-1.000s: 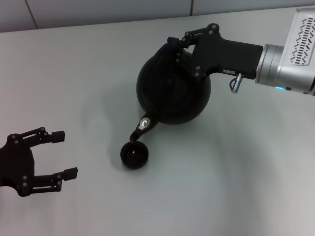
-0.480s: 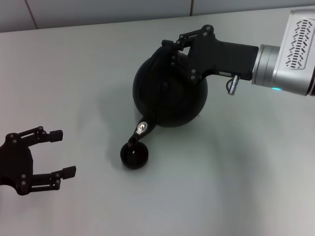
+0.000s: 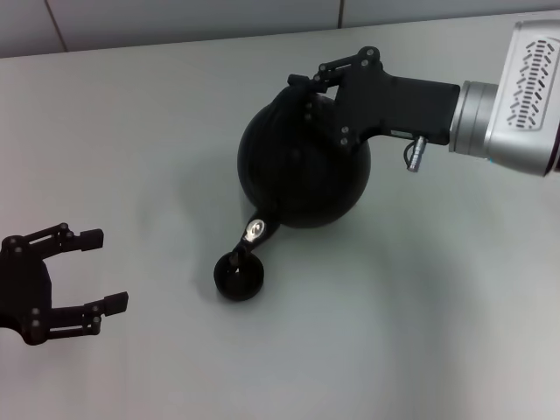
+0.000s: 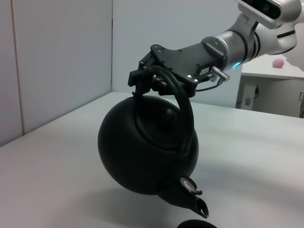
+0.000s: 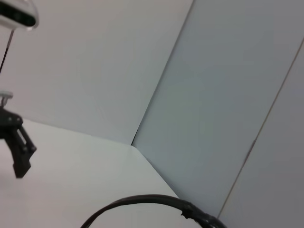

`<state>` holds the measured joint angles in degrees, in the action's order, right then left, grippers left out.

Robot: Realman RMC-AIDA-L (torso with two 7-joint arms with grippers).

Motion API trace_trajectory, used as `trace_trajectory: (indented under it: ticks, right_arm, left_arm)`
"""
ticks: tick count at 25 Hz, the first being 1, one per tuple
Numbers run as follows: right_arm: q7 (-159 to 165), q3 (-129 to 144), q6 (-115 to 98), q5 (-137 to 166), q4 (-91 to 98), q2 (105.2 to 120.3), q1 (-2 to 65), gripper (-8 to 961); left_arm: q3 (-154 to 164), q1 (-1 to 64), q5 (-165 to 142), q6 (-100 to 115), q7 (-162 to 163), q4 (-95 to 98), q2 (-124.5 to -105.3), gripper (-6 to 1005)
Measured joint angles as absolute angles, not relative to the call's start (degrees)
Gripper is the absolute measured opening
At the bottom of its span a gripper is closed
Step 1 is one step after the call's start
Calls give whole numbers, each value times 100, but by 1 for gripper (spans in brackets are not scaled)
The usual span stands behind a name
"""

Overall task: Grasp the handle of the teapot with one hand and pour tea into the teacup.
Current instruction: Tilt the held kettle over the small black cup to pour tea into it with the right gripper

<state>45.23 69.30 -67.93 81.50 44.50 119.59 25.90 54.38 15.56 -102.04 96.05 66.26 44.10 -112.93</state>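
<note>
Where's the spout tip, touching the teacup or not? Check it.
Apart. The left wrist view shows the spout tip hanging above the teacup rim, a gap between.

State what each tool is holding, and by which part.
Right tool holds the teapot by its handle. Left tool holds nothing.

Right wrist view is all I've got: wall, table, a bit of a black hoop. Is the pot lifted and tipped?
Observer: Yes. The left wrist view shows the teapot off the table, tilted spout-down, hanging by its handle from the right gripper.
Operator: Spout over the cup?
Observer: From the head view, the spout tip sits over the teacup; the left wrist view shows it just above the rim, not touching.
Operator: Any tea coming out?
Observer: No stream is visible in any view.
Operator: Left arm?
Observer: The left gripper is open, empty, and well off to the robot's left of the cup.
</note>
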Motion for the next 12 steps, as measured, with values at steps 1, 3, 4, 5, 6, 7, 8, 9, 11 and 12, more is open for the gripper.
trace_trajectory:
  ticks: [1,3,4,5,6,7,8,9,11,12]
  right_arm:
    - [4416,6964,-6792,8169,4537,11973,2536,123]
    - [4394,6985,-6792,8169,4567,11976,2517,123]
    - [4379,7004,-6792,8169,4589,11979,2504,123]
    - [4374,7010,-6793,8170,4604,11979,2500,123]
    - [4367,7016,-6793,8174,4614,11980,2497,123]
    - [4367,7016,-6793,8174,4614,11980,2497,123]
    - [4359,7017,-6793,8176,4617,11980,2497,122]
    - [4349,7018,-6792,8179,4624,11980,2496,122]
    - [4349,7020,-6767,8181,4647,11980,2496,121]
    - [4349,7020,-6767,8181,4647,11980,2496,120]
  left_arm:
    - [5434,1554,-10204,9598,6627,4412,-11290,865]
    - [5432,1551,-10204,9595,6627,4412,-11290,865]
    - [5431,1550,-10204,9592,6627,4412,-11290,865]
    - [5431,1548,-10204,9591,6627,4412,-11290,865]
    - [5431,1546,-10204,9588,6627,4412,-11290,865]
    - [5431,1546,-10204,9588,6627,4412,-11290,865]
    - [5431,1546,-10204,9588,6627,4412,-11290,865]
    - [5431,1546,-10204,9588,6627,4412,-11291,865]
    - [5431,1553,-10204,9588,6627,4412,-11292,865]
    - [5431,1553,-10204,9588,6627,4412,-11292,865]
